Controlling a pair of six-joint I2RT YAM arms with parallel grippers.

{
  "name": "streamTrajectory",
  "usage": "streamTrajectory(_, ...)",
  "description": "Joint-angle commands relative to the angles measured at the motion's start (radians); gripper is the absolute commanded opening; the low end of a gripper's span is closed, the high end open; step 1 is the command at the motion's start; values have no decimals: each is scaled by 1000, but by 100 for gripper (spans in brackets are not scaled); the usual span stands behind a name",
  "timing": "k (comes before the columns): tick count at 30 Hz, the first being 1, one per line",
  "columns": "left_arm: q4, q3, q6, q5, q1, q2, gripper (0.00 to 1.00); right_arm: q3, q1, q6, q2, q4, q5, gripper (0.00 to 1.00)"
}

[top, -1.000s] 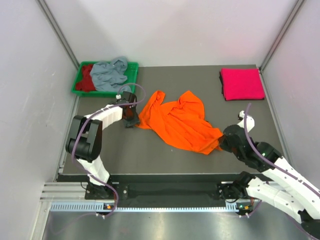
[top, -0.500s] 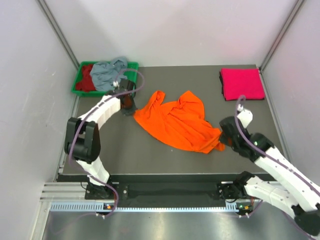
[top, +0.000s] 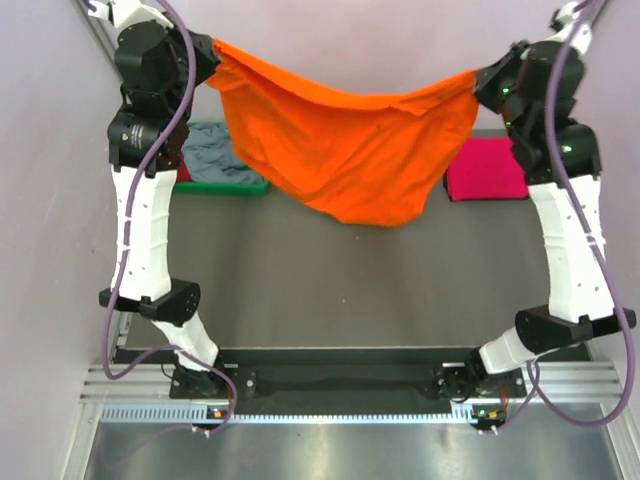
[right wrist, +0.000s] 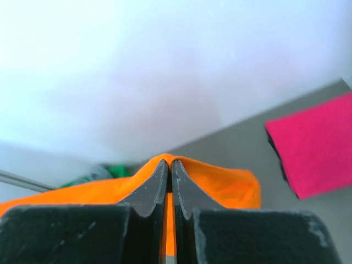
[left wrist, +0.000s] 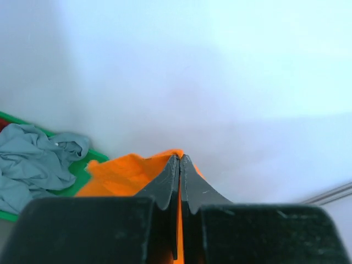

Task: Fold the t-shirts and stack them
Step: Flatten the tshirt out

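Observation:
The bright orange t-shirt hangs spread in the air between both raised arms, its lower edge sagging above the table. My left gripper is shut on its upper left corner, with orange cloth pinched between the fingers. My right gripper is shut on the upper right corner. A magenta pink t-shirt lies folded at the back right of the table. A crumpled grey-blue t-shirt lies in the green tray, partly hidden behind the orange one.
The dark grey table stretches below the hanging shirt. White walls close in the back and both sides. The green tray sits at the back left corner, beside the left arm's upright links.
The left gripper closed on the orange t-shirt's left edge. Both arms then rose from the table, lifting the shirt and stretching it out between them.

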Motion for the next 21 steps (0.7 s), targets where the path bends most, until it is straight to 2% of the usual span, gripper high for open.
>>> streamTrajectory(1,-46,-51,-30,29,18,-36,0,97,-20,-28,-28,-2,-109,0)
streamTrajectory(2,-27,-179,-25,41,18,-78,0,63,-19,-24,-80,-22,-144,0)
streamTrajectory(4,-2,-339,-27,98,18,-217,0,-133,-20,-10,-160,-32,-179,0)
streamTrajectory(5,31,-537,-32,130,18,-270,0,-220,-19,-2,-262,-39,-204,0)
streamTrajectory(6,48,-645,-33,153,18,-384,0,-421,-20,27,-319,-37,-224,0)
streamTrajectory(7,59,-753,-39,168,18,-440,0,-524,-20,41,-376,-36,-245,0)
streamTrajectory(8,70,-951,-38,184,18,-497,0,-623,-20,57,-483,-52,-285,0)
streamTrajectory(9,62,-1038,-35,175,18,-549,0,-825,-20,106,-540,-63,-300,0)
streamTrajectory(11,33,-1251,-33,112,19,-684,0,-1016,-20,149,-690,-101,-324,0)
streamTrajectory(12,24,-1315,-24,90,19,-762,0,-1186,-20,192,-732,-109,-324,0)
streamTrajectory(15,27,-1511,-19,23,19,-859,0,-1414,-20,235,-836,-114,-324,2)
streamTrajectory(18,47,-1622,-30,36,19,-876,0,-1532,-20,269,-847,-88,-370,16)
streamTrajectory(19,62,-1649,-30,56,19,-867,0,-1548,-20,277,-843,-91,-370,27)
streamTrajectory(21,65,-1660,-24,57,19,-835,0,-1571,-19,285,-832,-115,-360,35)
